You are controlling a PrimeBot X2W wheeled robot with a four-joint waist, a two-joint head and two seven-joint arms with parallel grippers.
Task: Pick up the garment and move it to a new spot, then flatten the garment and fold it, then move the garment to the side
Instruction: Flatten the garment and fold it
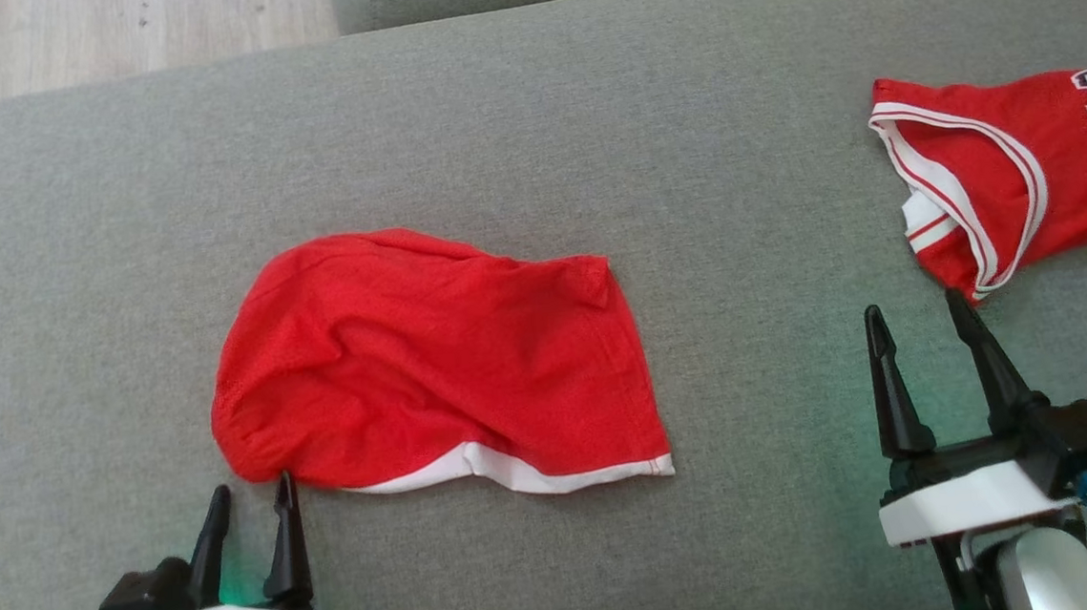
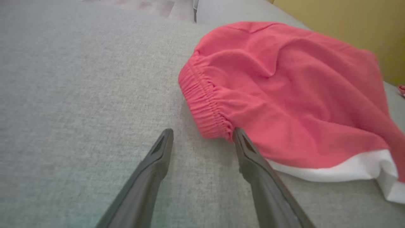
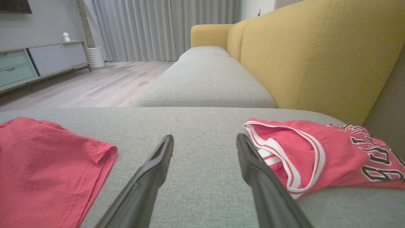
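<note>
A red pair of shorts with a white hem, the garment (image 1: 433, 361), lies rumpled on the grey sofa seat (image 1: 589, 130) in the head view. Its elastic waistband (image 2: 204, 106) points toward my left gripper (image 1: 252, 493). That gripper is open, with its right fingertip (image 2: 239, 134) touching the waistband's corner and nothing between the fingers. My right gripper (image 1: 917, 312) stands open over bare cushion to the garment's right, empty. In the right wrist view the garment (image 3: 47, 164) lies at the left, apart from the right gripper (image 3: 204, 139).
A red jersey (image 1: 1003, 168) with white trim and black lettering lies at the seat's right edge, just beyond my right gripper's fingertip. The yellow backrest (image 3: 316, 53) rises on the right. Another grey cushion (image 3: 205, 82) and wooden floor (image 3: 95, 85) lie farther off.
</note>
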